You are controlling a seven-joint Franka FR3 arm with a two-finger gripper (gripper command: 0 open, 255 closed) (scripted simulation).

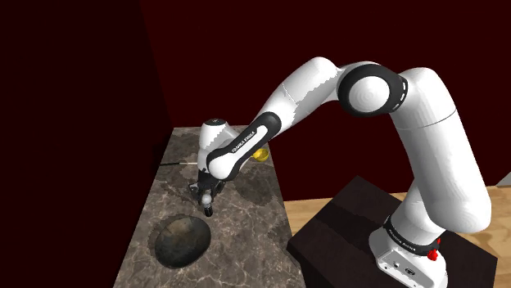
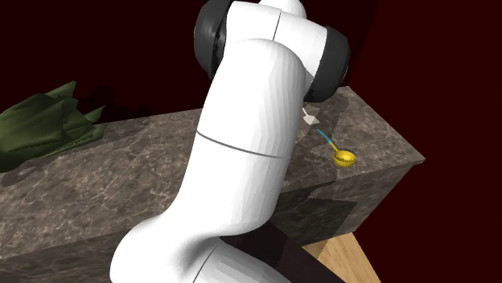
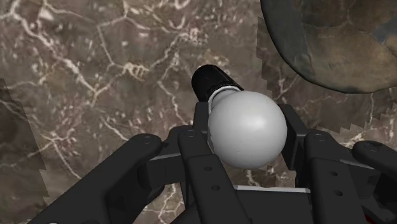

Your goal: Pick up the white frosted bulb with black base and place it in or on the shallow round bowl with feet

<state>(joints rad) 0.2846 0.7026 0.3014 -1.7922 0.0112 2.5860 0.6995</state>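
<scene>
1. Gripping the bulb (image 3: 247, 130): the gripper (image 1: 205, 201) is clamped on the white globe, with a black finger (image 3: 292, 130) on each side. The black base (image 3: 215, 81) points away from the hand. Contact is on the round part, not the base.
2. Location: the bulb sits in the jaws low over the countertop (image 1: 254, 196), just beside the bowl (image 1: 182, 240). Can't tell if it's clear of the stone.
3. Step in hand, my read: carry to the bowl. In the wrist view the bowl is near, out past the base, with nothing in it.
4. Doing it well:
   - A smooth globe in a two-point pinch will likely want to roll or slip, so hold the squeeze constant and don't spin the wrist.
   - Lift enough to clear the rim, traverse slowly and centre over the dip.
   - Lower close to the bottom, then release. The bowl is shallow, so a drop from height could let the bulb roll out.
5. Surface: dark brown marble-look slab with pale veins. Also on it:
   - A yellow spoon (image 2: 344, 157) with a blue handle near the counter's edge, well apart from the bowl.
   - A small white item (image 2: 308, 118) near the spoon.
   - A green crumpled heap (image 2: 48, 125) at the second exterior view's left.
6. Room: dark red walls (image 1: 82, 65) and a wood floor (image 1: 315, 211) by the black stand (image 1: 344, 233).
</scene>
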